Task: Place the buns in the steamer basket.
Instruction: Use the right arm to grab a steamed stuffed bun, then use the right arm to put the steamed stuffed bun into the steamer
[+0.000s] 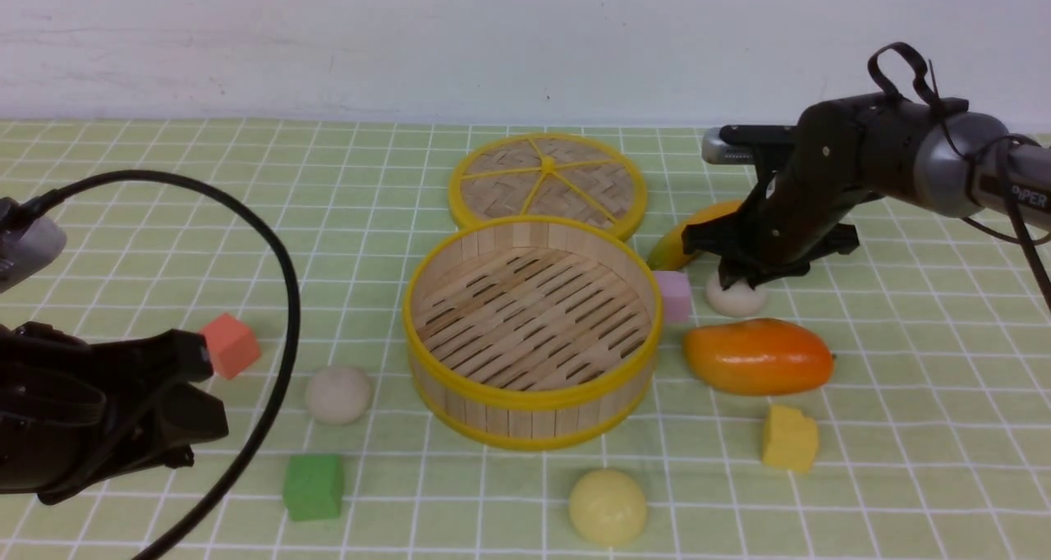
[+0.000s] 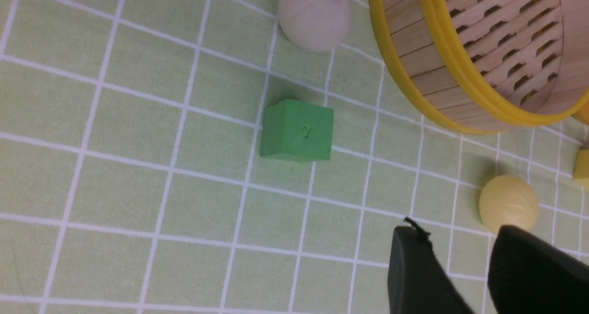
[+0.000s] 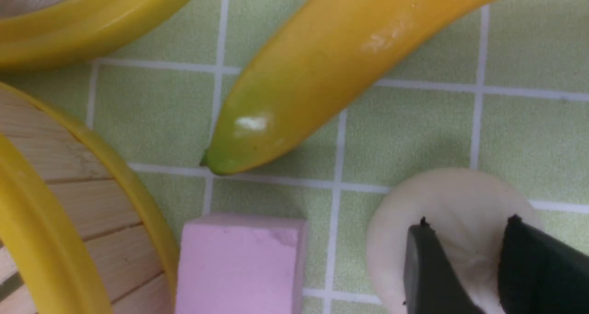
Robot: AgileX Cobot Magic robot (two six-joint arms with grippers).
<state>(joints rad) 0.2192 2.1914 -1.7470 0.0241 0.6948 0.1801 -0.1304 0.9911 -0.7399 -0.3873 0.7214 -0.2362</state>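
Three buns to go: in the front view all of them sat on the cloth, and none was inside the steamer basket (image 1: 525, 416).
Front view, right gripper (image 1: 733, 279): it was low down, right at the top of the white bun (image 1: 736, 299), which lay on the cloth just under it. The steamer basket stood off to its side, past the pink cube (image 1: 675, 296).
Front view, left gripper (image 1: 201, 392): it hung over the cloth and held nothing. The beige bun (image 1: 338, 395) was the bun nearest to it, out beyond its fingers. The yellow bun (image 1: 608, 507) lay farther off.
Left wrist view, left gripper (image 2: 460, 240): its two fingers stood apart with only cloth between them, so it was open. The yellow bun (image 2: 508, 204), the beige bun (image 2: 315, 17) and the green cube (image 2: 297, 130) all lay out beyond the fingers, and none was touched.
Right wrist view, right gripper (image 3: 464, 231): its fingertips were over the white bun (image 3: 441, 194), with a gap between them. I could not tell if they were squeezing it. The banana (image 3: 322, 74) and the pink cube (image 3: 239, 263) lay close by but did not touch the bun.
Job so far: I think nothing was done yet. The white bun was only being reached for. All three buns had to be lifted and dropped into the basket.
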